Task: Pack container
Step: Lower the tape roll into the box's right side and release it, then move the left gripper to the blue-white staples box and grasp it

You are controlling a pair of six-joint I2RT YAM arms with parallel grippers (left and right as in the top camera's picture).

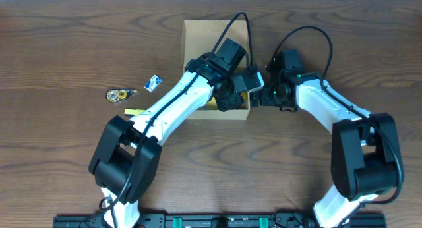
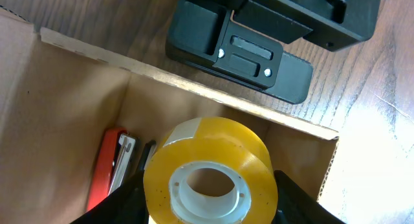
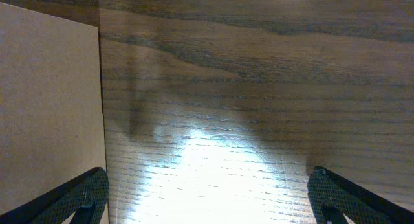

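Note:
The tan cardboard box (image 1: 201, 40) stands open at the table's middle back. My left gripper (image 1: 232, 95) is inside its front right corner, shut on a yellow tape roll (image 2: 210, 169) held over the box floor (image 2: 71, 114). A red stapler (image 2: 108, 164) lies in the box next to the roll. My right gripper (image 1: 267, 96) is open and empty just outside the box's right wall (image 3: 48, 114), low over the wood.
On the table left of the box lie a correction tape dispenser (image 1: 120, 94), a small blue-and-white item (image 1: 153, 83) and a yellow strip (image 1: 135, 112). The right arm's black body (image 2: 259, 36) shows beyond the box wall in the left wrist view.

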